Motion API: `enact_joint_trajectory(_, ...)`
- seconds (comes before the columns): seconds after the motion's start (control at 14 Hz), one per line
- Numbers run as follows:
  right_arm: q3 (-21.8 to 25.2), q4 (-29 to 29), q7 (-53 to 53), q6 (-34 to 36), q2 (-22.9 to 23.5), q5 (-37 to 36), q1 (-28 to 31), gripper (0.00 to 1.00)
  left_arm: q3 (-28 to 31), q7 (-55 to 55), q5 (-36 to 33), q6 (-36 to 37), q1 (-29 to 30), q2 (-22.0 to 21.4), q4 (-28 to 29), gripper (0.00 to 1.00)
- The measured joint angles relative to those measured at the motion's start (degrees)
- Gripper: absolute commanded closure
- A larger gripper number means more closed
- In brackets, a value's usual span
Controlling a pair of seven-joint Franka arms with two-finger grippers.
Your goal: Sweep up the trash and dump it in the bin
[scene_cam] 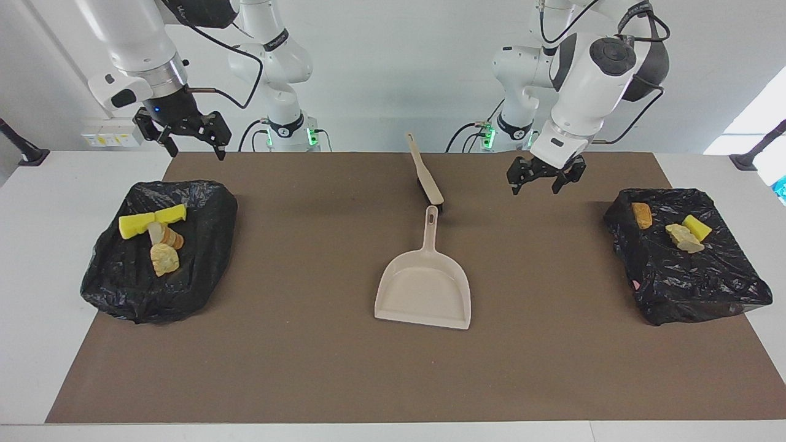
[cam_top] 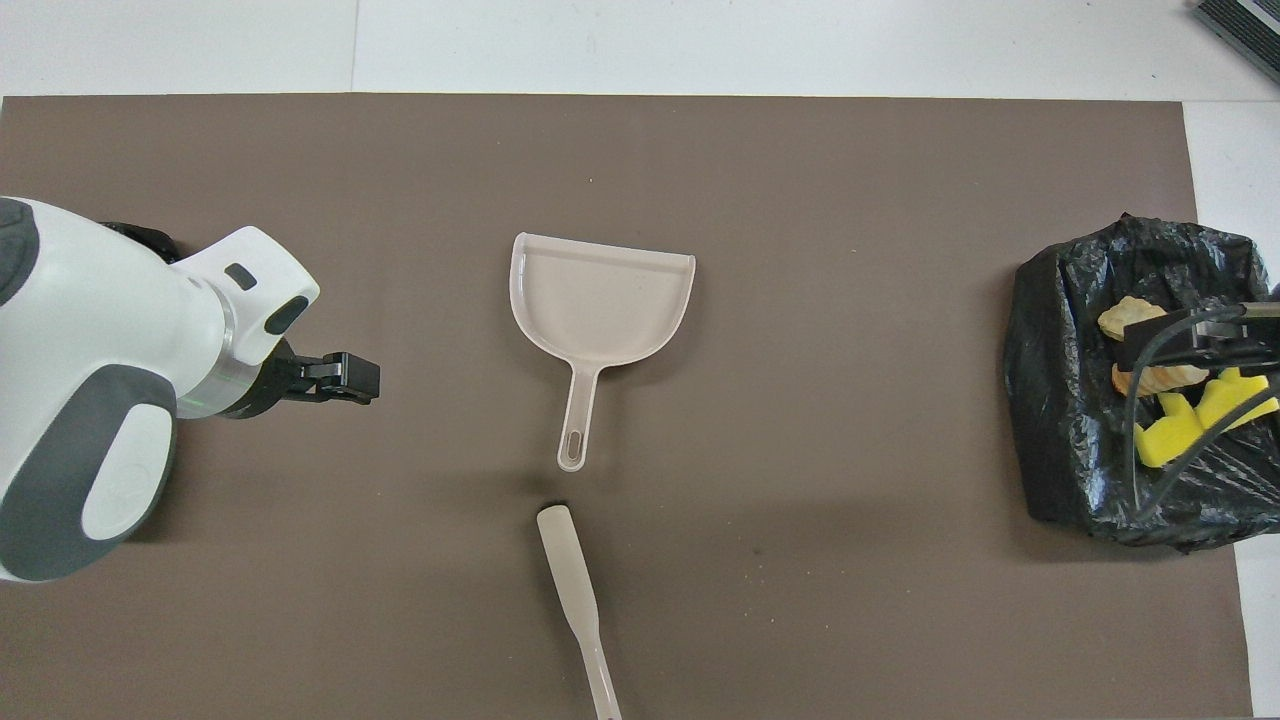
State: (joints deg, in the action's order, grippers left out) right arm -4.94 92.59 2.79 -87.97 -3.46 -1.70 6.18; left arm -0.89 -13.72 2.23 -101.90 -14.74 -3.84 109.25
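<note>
A beige dustpan (scene_cam: pixel 424 288) (cam_top: pixel 600 300) lies flat at mid-mat, its handle pointing toward the robots. Just beyond the handle's end, nearer the robots, lies the beige brush (scene_cam: pixel 425 169) (cam_top: pixel 575 580). Trash sits in two black-bagged bins. Yellow sponge pieces (scene_cam: pixel 151 220) (cam_top: pixel 1200 420) and bread chunks (scene_cam: pixel 164 258) lie in the bin (scene_cam: pixel 123 288) (cam_top: pixel 1060 420) at the right arm's end. An orange chunk (scene_cam: pixel 642 215), a tan chunk (scene_cam: pixel 683 238) and a yellow-green sponge (scene_cam: pixel 697 227) lie in the other bin (scene_cam: pixel 706 288). My left gripper (scene_cam: pixel 537 183) (cam_top: pixel 340 378) hangs open and empty over the mat between dustpan and that bin. My right gripper (scene_cam: pixel 193 144) waits open above its bin's near edge.
A brown mat (scene_cam: pixel 307 368) covers the white table between the two bins. In the overhead view my left arm's wrist (cam_top: pixel 100 400) hides the bin at its end. A cable (cam_top: pixel 1150 400) hangs over the bin at the right arm's end.
</note>
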Motion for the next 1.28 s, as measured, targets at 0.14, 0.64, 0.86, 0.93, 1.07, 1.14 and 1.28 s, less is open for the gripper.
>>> enact_joint_trajectory(0.14, 0.00, 0.00, 0.00, 0.03, -0.01, 0.00, 0.00, 0.00, -0.02, 1.62, 0.00, 2.36, 1.54, 0.00, 0.23, 0.00)
enact_joint_trajectory(0.64, 0.00, 0.00, 0.00, 0.06, -0.01, 0.00, 0.00, 0.00, 0.02, 12.19, -0.01, 10.83, 13.37, -0.45, 0.28, 0.00)
enact_joint_trajectory(0.86, 0.00, 0.00, 0.00, 0.06, -0.01, 0.00, 0.00, 0.00, 0.07, 17.18, -0.03, 11.93, 19.90, -1.42, 0.21, 0.00)
enact_joint_trajectory(0.93, 0.00, 0.00, 0.00, 0.06, -0.01, 0.00, 0.00, 0.00, 0.13, 18.48, -0.03, 12.12, 22.13, -1.77, 0.17, 0.00)
enact_joint_trajectory(1.07, 0.00, 0.00, 0.00, 0.06, -0.01, 0.00, 0.00, 0.00, 0.19, 19.91, -0.27, 11.96, 25.66, -2.05, -0.70, 0.00)
enact_joint_trajectory(1.14, 0.00, 0.00, 0.00, 0.06, -0.01, 0.00, 0.00, 0.00, 0.21, 20.26, -0.91, 11.77, 26.80, -2.04, -2.00, 0.00)
enact_joint_trajectory(1.28, 0.00, 0.00, 0.00, 0.06, -0.01, 0.00, 0.00, 0.00, 0.18, 20.40, -2.36, 11.20, 27.42, -1.99, -5.71, 0.00)
